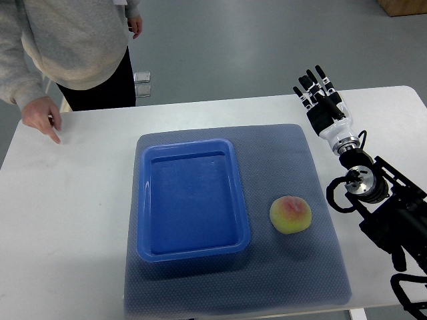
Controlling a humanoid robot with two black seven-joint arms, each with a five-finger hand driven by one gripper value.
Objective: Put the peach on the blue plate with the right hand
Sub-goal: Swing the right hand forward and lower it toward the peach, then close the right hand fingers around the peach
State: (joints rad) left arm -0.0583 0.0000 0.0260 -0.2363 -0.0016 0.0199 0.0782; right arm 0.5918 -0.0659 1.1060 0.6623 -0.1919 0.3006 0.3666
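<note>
A yellow-pink peach (290,215) lies on the grey mat (293,160), just right of the blue rectangular plate (145,200). The plate holds nothing. My right hand (319,93) is at the far right of the table, beyond the mat's far right corner, fingers spread and pointing away, holding nothing. It is well beyond the peach and apart from it. The right forearm (373,200) comes in from the lower right edge. The left arm does not show.
A person in a grey sweater (60,40) stands at the far left of the table, one hand (41,117) resting on the white tabletop (67,220). A cardboard box corner (403,7) shows at the top right.
</note>
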